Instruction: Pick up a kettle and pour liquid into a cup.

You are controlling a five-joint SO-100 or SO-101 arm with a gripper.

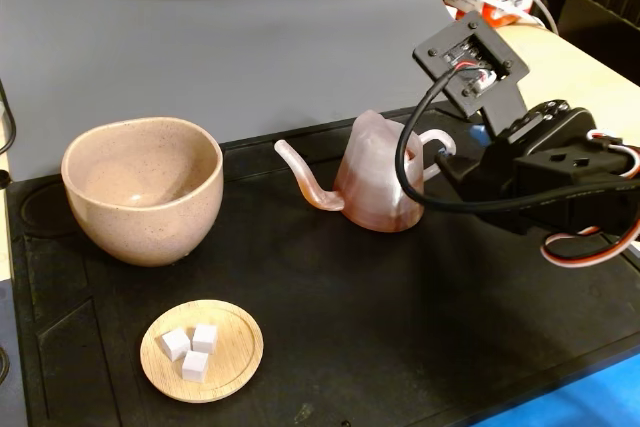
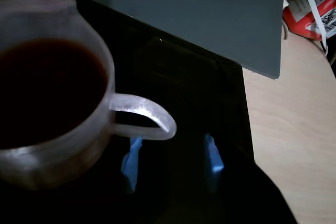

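Kettle upright on black mat, mid-frame in fixed view, spout pointing 9 o'clock toward cup. Cup well apart at far left. Gripper at kettle's 3 o'clock, jaws spread, blue-tipped fingers straddling loop handle from below in wrist view, not pinching. Dark liquid fills kettle. Wooden dish with white cubes at cup's 6 o'clock.

We see bare mat between kettle and wooden dish, an open gap from spout to cup, grey backdrop closing off the rear
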